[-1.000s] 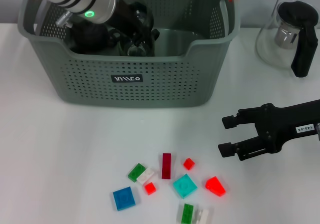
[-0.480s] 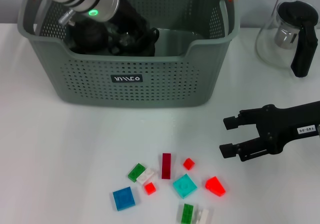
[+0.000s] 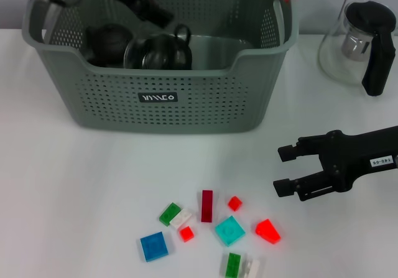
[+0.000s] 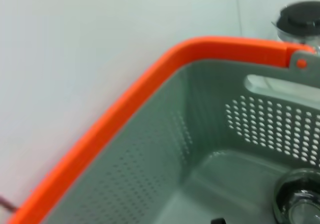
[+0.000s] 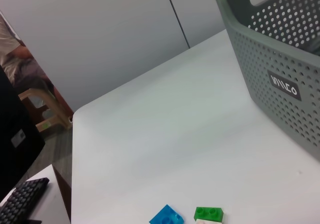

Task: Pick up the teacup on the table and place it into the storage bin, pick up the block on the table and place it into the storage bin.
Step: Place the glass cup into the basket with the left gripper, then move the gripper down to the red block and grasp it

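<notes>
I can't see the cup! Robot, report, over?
Left gripper above storage bin, teacup inside. Right gripper open beside blocks. Nothing blocking.

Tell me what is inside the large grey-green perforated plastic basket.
Inside the grey-green perforated basket are a clear glass teacup and a dark round item beside it. Its front wall hides their bases.

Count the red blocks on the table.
4, clustered in front of the storage bin: dark red bar, small red block, red wedge, small red piece.
</notes>
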